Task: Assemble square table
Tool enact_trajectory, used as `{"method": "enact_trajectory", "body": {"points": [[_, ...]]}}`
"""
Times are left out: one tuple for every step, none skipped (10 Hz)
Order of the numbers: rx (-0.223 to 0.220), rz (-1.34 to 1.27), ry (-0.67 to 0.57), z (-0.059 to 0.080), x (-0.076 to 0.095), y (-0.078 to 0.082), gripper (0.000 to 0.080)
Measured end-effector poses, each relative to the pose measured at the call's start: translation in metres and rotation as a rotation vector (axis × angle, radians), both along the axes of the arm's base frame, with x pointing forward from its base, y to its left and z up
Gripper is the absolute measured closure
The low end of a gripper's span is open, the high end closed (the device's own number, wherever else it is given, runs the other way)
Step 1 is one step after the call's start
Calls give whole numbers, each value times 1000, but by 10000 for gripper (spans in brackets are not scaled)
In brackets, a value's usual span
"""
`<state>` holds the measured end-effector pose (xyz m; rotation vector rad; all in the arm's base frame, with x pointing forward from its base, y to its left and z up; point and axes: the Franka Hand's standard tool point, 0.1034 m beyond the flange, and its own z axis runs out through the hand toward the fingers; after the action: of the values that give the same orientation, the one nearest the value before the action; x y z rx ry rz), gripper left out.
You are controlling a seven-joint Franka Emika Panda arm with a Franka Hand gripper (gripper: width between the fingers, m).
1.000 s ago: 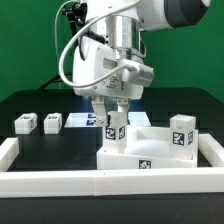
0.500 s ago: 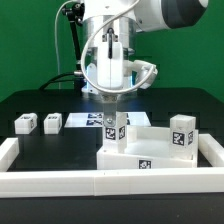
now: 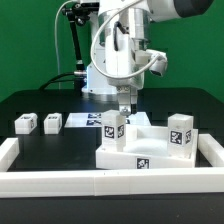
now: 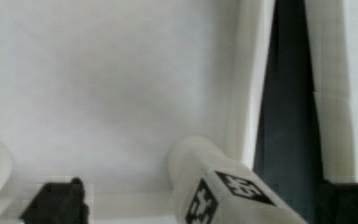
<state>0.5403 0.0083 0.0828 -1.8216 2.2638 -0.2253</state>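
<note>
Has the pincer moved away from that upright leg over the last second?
Yes. The pincer has risen clear of the leg standing on the slab and shifted slightly toward the exterior view's right. It is open and empty.

A black tabletop (image 3: 45, 103) stands before a plain green backdrop (image 3: 30, 40). A long low white barrier wall (image 3: 60, 182) runs along the near edge and turns back at both ends, closing 3 sides. The marker board (image 3: 82, 120) lies flat on the tabletop mid-scene, with its black tags partly hidden.
</note>
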Motion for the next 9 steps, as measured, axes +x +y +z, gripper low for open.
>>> {"method": "enact_trajectory", "body": {"points": [[-5,4,1,-2,1,-2,150],[-6,4,3,-3,1,-2,150],[-7,5,3,-3,1,-2,150],[-6,4,4,-3,1,-2,150],[18,-46,3,-2,-5,0,150],[36,-76,11,-2,-14,7,150],[50,-97,12,-2,-28,18,150],[63,-117,9,-1,-37,27,150],[62,-133,-6,0,-42,30,150]]}}
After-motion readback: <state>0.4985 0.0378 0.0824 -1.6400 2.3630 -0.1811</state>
